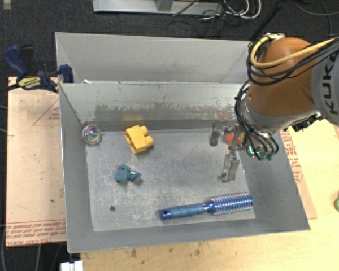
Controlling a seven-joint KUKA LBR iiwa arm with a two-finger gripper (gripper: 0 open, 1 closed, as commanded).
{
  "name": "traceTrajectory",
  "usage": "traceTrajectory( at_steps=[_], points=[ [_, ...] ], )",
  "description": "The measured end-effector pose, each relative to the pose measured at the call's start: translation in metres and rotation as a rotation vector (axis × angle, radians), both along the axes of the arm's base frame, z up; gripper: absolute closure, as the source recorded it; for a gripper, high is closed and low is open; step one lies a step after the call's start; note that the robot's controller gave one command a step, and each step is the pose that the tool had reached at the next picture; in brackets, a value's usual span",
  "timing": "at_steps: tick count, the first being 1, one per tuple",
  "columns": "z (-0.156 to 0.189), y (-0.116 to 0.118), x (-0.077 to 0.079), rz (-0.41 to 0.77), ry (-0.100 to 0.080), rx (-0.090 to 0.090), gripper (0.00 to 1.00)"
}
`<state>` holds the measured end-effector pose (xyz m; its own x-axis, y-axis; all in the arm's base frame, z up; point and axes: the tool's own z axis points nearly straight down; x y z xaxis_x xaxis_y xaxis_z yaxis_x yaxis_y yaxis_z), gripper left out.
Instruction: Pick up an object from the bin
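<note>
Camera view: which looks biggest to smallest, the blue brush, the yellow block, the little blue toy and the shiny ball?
Largest: blue brush.
Then: yellow block.
Last: little blue toy and shiny ball look about the same, too close to rank.

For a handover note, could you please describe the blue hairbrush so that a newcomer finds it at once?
Look into the grey metal bin, at the floor along its near wall. The blue hairbrush lies there. It alone is long, with a handle and bristled head; the yellow block and small blue piece are stubby.
</note>
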<state>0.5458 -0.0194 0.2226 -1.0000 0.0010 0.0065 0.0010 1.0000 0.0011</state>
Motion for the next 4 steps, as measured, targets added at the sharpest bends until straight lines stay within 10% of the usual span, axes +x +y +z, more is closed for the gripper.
traceTrajectory(
  at_steps=[1, 2, 3, 4],
  points=[
    [0.049, -0.004, 0.015, 0.168, -0.013, -0.001, 0.0],
    [-0.09, 0.005, -0.046, 0.257, 0.003, 0.003, 0.0],
    [-0.143, 0.008, -0.063, 0.259, -0.02, 0.0, 0.0],
    [-0.143, 0.008, -0.066, 0.26, -0.007, 0.001, 1.0]
  ],
)
